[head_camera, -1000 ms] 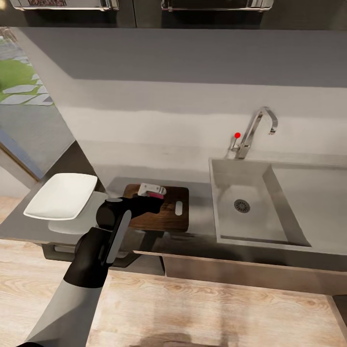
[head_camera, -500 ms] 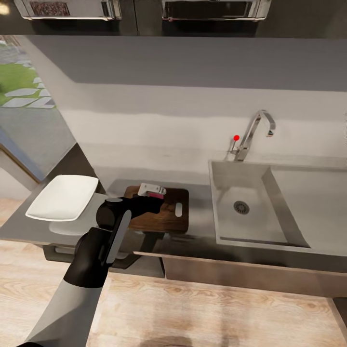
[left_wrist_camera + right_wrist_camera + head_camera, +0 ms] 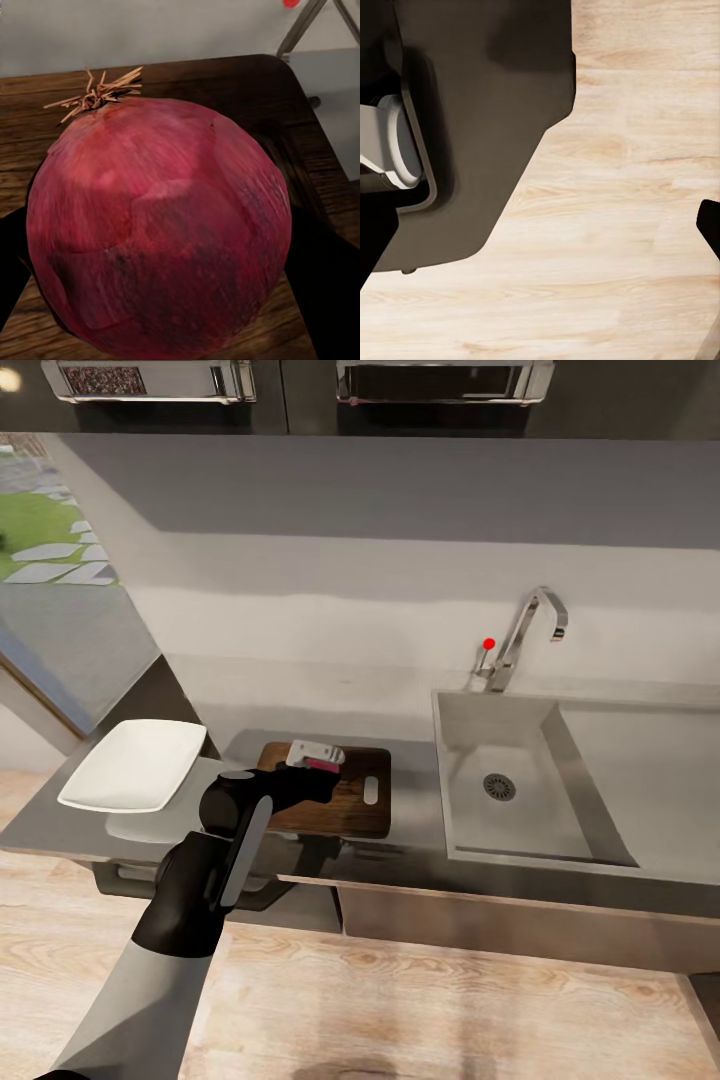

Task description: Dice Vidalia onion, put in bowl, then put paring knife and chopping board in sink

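My left gripper (image 3: 316, 759) is shut on the onion (image 3: 157, 225), a round one with reddish-purple skin and a dry tuft on top. Its dark fingers (image 3: 324, 279) press against both sides of it. I hold the onion (image 3: 324, 765) just above the far end of the brown chopping board (image 3: 345, 815), which lies on the grey countertop (image 3: 415, 805) left of the sink (image 3: 470, 725). The white squarish bowl (image 3: 135, 765) stands further left. The paring knife is out of view. In the right wrist view one dark fingertip (image 3: 709, 223) hangs over the plank floor, jaws wide apart and holding nothing.
A chrome tap (image 3: 527, 632) with a red knob (image 3: 489, 643) rises behind the basin, and the drainboard (image 3: 650, 780) stretches to the right. Dark cabinets (image 3: 300, 390) hang overhead. My dark base (image 3: 472, 127) sits over the wood floor (image 3: 615, 247).
The head view has shifted slightly, so the counter sits a little differently in the picture. My left arm and the onion keep their place over the board.
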Controlling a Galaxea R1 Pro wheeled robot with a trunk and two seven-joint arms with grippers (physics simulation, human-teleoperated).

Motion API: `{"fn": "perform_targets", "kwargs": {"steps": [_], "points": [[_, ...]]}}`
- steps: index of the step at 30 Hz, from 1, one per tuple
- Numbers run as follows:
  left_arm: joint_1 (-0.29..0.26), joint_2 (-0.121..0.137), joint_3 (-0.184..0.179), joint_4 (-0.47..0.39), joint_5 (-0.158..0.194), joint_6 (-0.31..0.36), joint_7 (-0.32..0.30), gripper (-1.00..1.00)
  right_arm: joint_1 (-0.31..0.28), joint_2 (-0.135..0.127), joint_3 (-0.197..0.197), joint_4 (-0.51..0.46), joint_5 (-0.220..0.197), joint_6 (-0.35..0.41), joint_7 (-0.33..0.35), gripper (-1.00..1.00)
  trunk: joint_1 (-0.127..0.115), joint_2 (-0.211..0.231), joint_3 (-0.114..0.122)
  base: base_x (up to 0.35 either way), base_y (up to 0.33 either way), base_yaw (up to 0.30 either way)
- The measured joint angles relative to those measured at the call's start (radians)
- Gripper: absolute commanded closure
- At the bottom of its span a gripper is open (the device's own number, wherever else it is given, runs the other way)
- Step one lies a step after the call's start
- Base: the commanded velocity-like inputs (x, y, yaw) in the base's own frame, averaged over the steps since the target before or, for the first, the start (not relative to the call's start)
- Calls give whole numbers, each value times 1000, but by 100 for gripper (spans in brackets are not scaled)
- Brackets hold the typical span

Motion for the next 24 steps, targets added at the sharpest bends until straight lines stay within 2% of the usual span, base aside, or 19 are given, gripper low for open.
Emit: {"fn": "perform_targets", "kwargs": {"steps": [10,11,24], "points": [[7,2,0,0,-2,-3,0,100,1,0,0,0,0,0,0,-100,0,0,0,0,0,0],[10,2,0,0,-2,-3,0,-100,0,0,0,0,0,0,0,-100,0,0,0,0,0,0],[26,6,0,-2,-4,-3,1,-100,1,0,0,0,0,0,0,-100,0,0,0,0,0,0]]}}
